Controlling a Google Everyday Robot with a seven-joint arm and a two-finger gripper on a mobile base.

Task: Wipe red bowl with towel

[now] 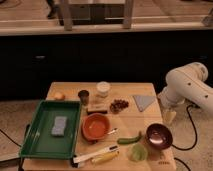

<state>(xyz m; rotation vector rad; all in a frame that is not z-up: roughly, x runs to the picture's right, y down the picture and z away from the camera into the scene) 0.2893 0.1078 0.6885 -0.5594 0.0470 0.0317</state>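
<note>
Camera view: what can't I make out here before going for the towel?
- Gripper, beside the table's right edge near the towel: top hidden behind the arm.
- Red bowl: any dirt inside is too small to tell.
- The arm itself: cut off by the frame's right edge.
- Dark pile left of towel: too blurred to identify.

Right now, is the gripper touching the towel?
Apart. The camera view shows the gripper by the right edge of the table, bare wood between it and the towel.

A wooden table fronts dark cabinets on speckled floor.
</note>
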